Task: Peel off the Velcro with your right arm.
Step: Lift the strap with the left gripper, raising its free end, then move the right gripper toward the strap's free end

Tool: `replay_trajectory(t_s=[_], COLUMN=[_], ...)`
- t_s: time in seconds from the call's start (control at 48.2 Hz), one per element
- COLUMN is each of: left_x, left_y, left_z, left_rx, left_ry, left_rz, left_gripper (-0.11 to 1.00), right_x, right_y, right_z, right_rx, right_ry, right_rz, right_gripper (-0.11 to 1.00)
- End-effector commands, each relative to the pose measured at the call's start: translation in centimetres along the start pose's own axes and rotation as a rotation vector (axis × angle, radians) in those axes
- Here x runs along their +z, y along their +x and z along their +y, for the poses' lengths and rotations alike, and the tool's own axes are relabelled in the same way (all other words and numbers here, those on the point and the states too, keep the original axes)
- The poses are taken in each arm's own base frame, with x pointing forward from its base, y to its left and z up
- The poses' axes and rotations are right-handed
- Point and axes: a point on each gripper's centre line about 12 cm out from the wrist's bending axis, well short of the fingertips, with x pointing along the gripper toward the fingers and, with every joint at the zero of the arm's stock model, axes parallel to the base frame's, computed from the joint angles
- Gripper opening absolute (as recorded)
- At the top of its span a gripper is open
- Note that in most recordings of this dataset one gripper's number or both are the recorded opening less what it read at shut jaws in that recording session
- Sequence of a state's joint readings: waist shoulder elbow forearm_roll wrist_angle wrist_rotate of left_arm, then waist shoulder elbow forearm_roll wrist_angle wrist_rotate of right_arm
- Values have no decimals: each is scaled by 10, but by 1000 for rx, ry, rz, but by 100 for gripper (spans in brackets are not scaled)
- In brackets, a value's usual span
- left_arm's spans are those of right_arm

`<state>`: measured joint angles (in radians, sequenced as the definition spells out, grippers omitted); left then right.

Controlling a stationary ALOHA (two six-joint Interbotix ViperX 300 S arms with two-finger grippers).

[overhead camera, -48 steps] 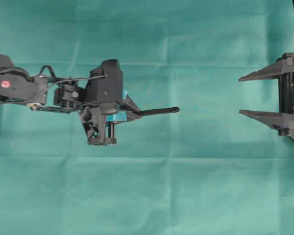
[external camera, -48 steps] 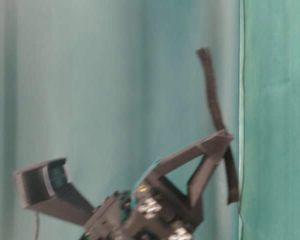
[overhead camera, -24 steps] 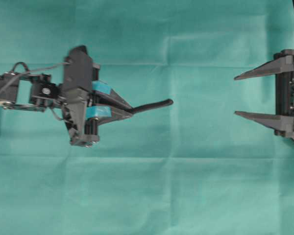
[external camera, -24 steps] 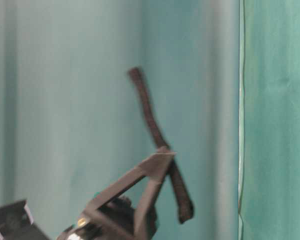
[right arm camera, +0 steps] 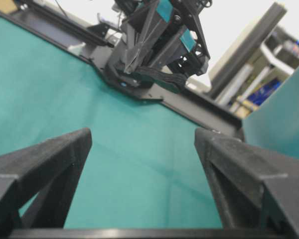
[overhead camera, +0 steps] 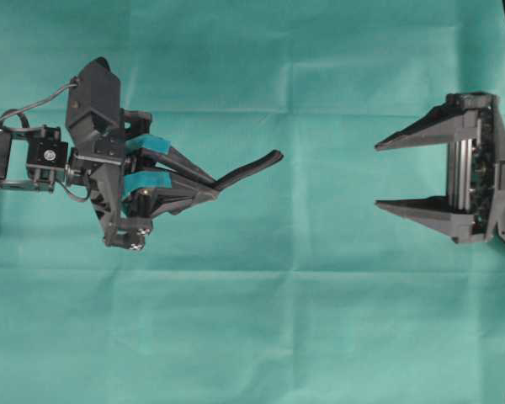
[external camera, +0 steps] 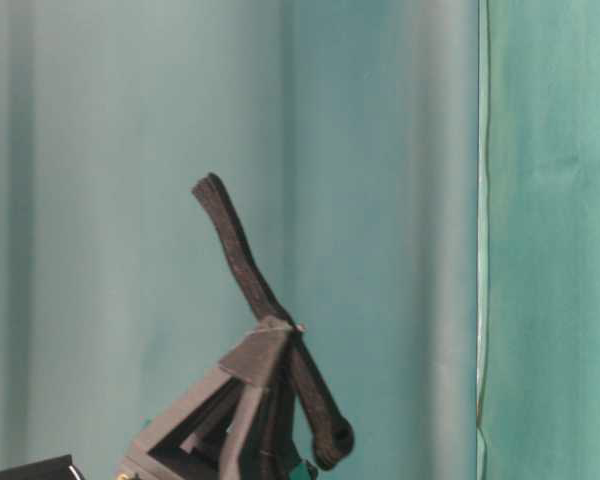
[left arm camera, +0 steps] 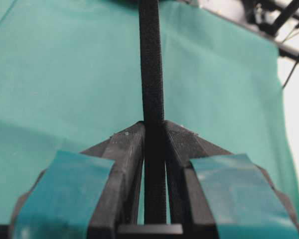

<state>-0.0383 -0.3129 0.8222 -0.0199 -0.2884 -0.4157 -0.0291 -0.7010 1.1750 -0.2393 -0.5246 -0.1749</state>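
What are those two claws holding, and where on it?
The left gripper pinches the Velcro partway along, a long end sticking out past its fingertips. The right gripper is open and holds nothing.

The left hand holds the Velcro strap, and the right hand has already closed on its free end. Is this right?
Not quite. The left hand does hold the strap, but the right hand is open and well apart from the free end, with bare cloth between them. The overhead view shows this.
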Motion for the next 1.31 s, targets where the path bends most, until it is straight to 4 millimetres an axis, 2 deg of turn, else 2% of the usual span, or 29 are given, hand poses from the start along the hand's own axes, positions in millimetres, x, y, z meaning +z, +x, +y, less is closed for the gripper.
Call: replay_trajectory(t_s=[0.0, 0.457, 0.726, 1.287], left_x=[9, 7, 5, 1], left_y=[-1, 0, 0, -1], left_z=[-6, -11, -14, -12], left_rx=[-26, -57, -65, -61], left_ry=[-19, -28, -28, -29], left_rz=[-45, -73, -66, -59], left_gripper=[10, 10, 10, 10], right_x=[9, -1, 2, -5], right_y=[6, 26, 37, 77], right_z=[-4, -11, -15, -17], right_rx=[-13, -33, -39, -22], right_ry=[-37, -93, -102, -114], right_rz=[-39, -26, -35, -41], right_gripper=[71, 70, 70, 70])
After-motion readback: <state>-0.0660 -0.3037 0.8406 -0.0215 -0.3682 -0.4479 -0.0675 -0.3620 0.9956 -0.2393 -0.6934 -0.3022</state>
